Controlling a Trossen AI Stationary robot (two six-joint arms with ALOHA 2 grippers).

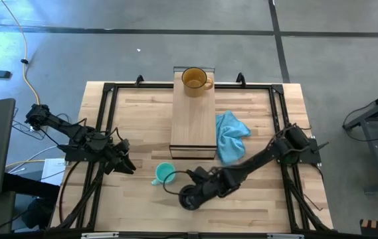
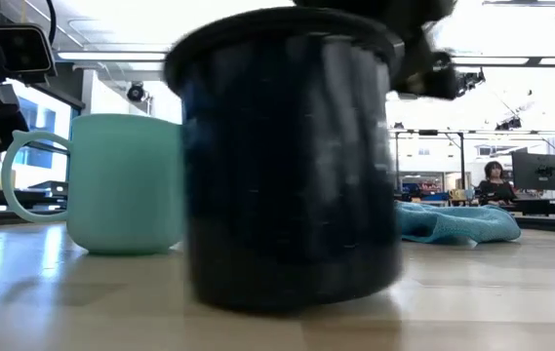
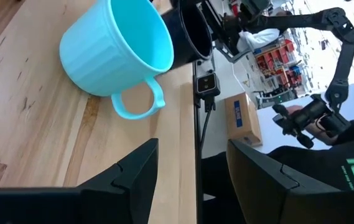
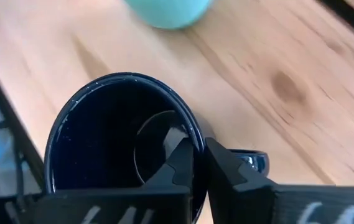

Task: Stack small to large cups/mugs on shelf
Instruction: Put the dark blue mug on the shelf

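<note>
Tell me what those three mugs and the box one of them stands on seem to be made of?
The yellow mug looks like translucent amber glass: light passes through it. The teal mug seems matte ceramic or enamel, opaque with a soft sheen. The black mug, pinched at its rim by the right claw, is glossy with faint pale speckles, perhaps enamel. The box shows pale wood grain and a dark edge.

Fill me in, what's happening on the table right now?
The right gripper has closed on the rim of the black mug near the table's front edge, one finger inside and one outside. The teal mug stands beside it on the table. The amber mug already sits at the far end of the shelf. The left gripper waits open, left of the teal mug.
</note>
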